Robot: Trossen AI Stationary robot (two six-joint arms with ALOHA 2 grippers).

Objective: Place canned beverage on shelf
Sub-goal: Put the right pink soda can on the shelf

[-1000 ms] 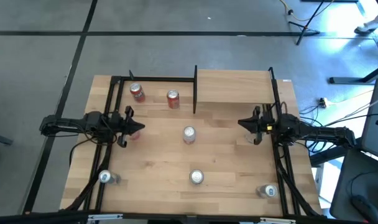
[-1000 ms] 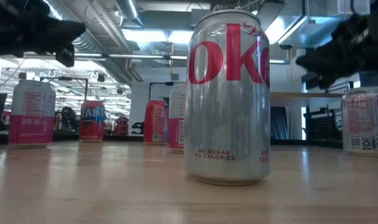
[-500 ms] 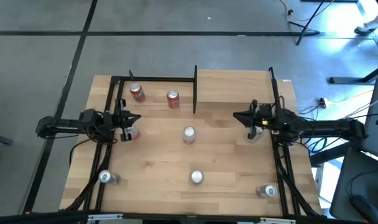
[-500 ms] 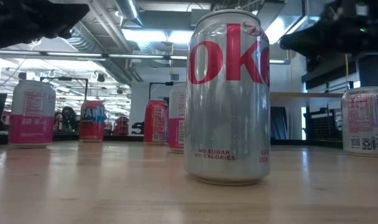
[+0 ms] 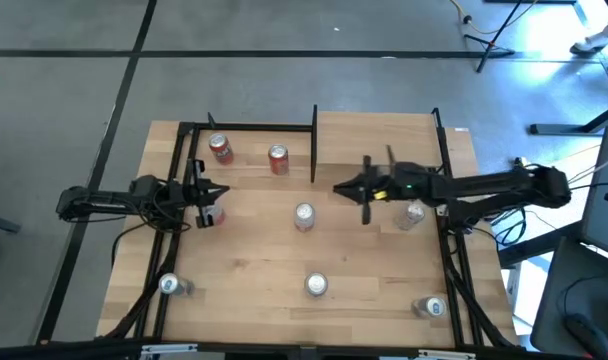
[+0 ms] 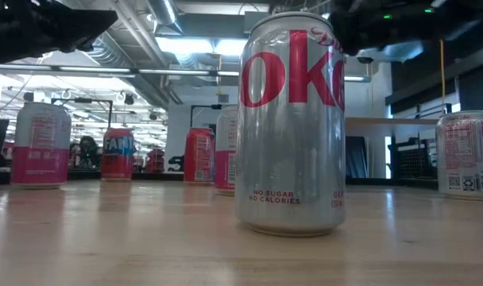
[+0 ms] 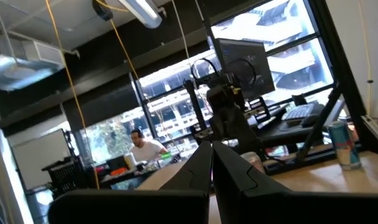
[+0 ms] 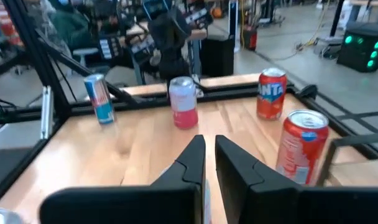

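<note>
Several beverage cans stand upright on the butcher-block table. A pink-and-white can is at the centre, and two red cans stand at the far left. The shelf, a raised light-wood board between black posts, is at the far right. My right gripper is shut and empty, hovering just right of the centre can and above it. My left gripper, also shut and empty, waits at the left beside a pink-and-white can.
More cans stand near the front edge, and one stands under my right arm. Black frame posts border the shelf and the table's sides. In the right wrist view a red can is close on one side.
My right gripper has reached out from the table's right side toward the centre, rising as it went, and now hovers near the centre can. My left gripper has rolled about its own line and tipped upward, staying at the left. No can has moved.
</note>
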